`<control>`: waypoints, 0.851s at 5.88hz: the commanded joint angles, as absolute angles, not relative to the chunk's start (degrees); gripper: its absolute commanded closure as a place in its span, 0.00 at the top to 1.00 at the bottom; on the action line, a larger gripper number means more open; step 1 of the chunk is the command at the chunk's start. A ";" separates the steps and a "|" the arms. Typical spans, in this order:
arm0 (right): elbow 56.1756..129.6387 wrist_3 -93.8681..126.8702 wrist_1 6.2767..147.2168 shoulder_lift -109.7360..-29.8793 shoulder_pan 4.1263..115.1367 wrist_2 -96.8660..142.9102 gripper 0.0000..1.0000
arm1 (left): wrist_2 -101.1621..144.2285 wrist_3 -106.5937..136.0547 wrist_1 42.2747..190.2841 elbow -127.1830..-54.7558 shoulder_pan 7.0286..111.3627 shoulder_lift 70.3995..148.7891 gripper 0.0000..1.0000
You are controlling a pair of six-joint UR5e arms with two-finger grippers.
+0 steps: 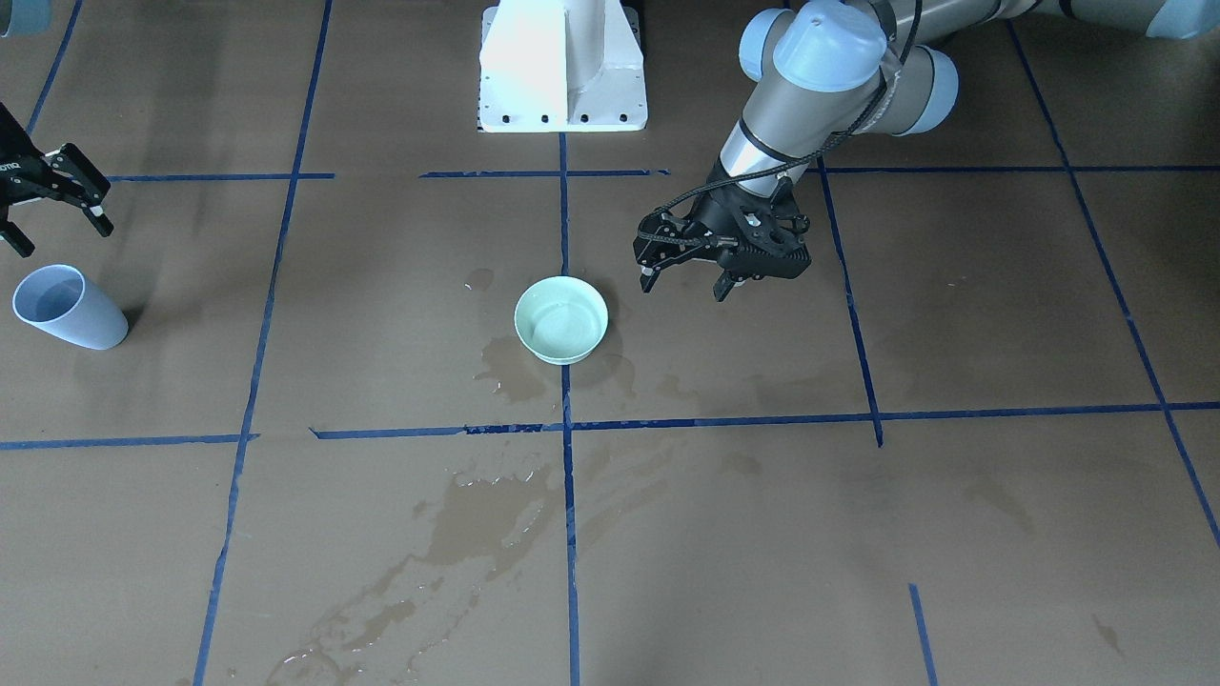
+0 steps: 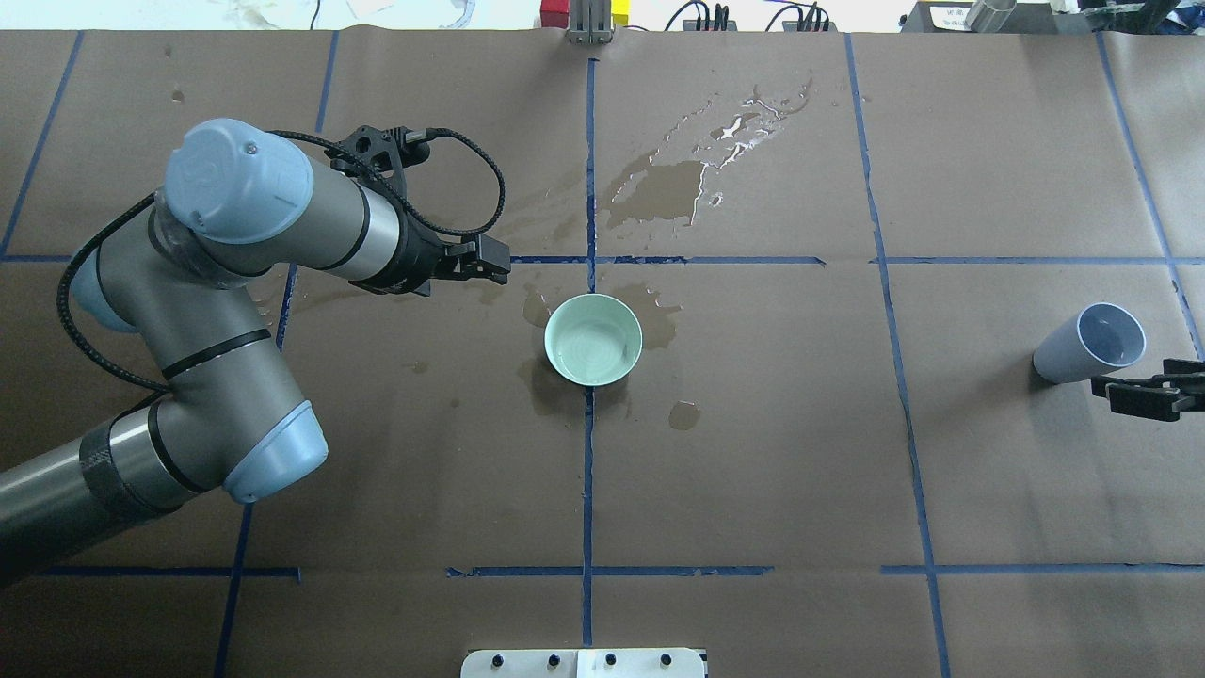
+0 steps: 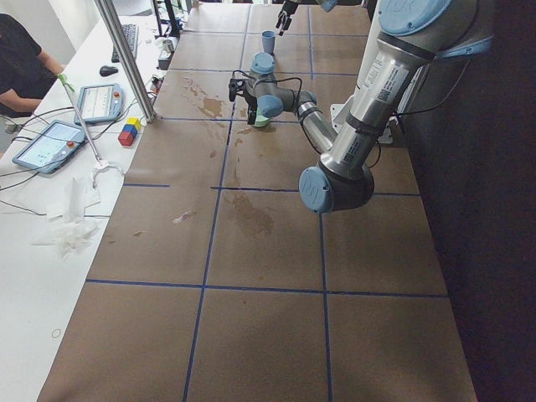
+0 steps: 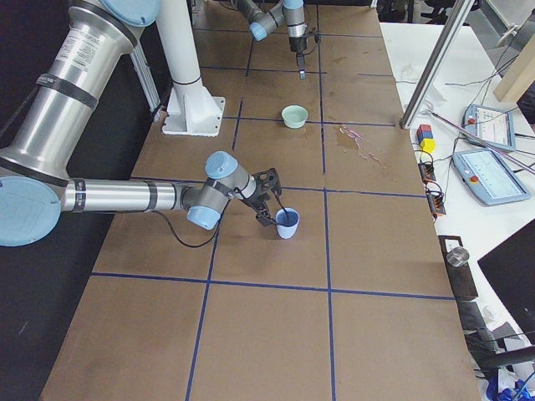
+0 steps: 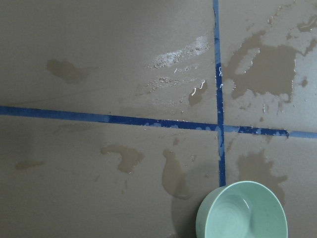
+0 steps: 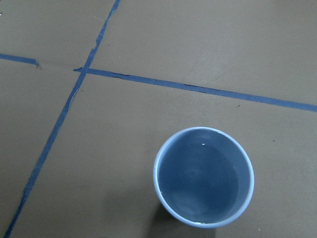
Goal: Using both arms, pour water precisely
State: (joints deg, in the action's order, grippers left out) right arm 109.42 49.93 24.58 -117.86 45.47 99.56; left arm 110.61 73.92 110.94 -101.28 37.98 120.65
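Note:
A pale blue cup (image 1: 67, 307) stands at the table's right end, also in the overhead view (image 2: 1092, 344). The right wrist view shows clear water (image 6: 198, 181) in the cup (image 6: 204, 218). My right gripper (image 1: 57, 229) is open and empty just beside the cup, on the robot's side of it (image 2: 1144, 395). A mint-green bowl (image 1: 561, 319) sits at the table's middle (image 2: 593, 339), with a faint wet sheen inside (image 5: 241, 213). My left gripper (image 1: 684, 284) is open and empty, hovering just to the bowl's left (image 2: 490, 264).
Dark wet smears lie around the bowl (image 1: 510, 367) and towards the far side (image 2: 673, 179). The white pedestal (image 1: 562, 67) stands at the robot's edge. Blue tape lines (image 1: 564, 534) grid the brown table. Tablets and coloured blocks (image 3: 128, 131) sit on the operators' bench.

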 commanded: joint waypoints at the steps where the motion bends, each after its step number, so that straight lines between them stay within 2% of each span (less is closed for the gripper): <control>1: 109.34 50.97 17.60 -121.02 44.12 93.28 1.00 | 110.48 73.92 111.01 -101.51 37.97 120.67 1.00; 5: 108.19 52.12 15.38 -121.02 37.04 77.59 0.99 | 109.34 73.92 111.00 -101.78 37.79 120.59 1.00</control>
State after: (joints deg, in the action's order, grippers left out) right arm 108.28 52.06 15.96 -120.97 40.15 83.31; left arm 109.39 73.92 110.94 -101.78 37.82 120.59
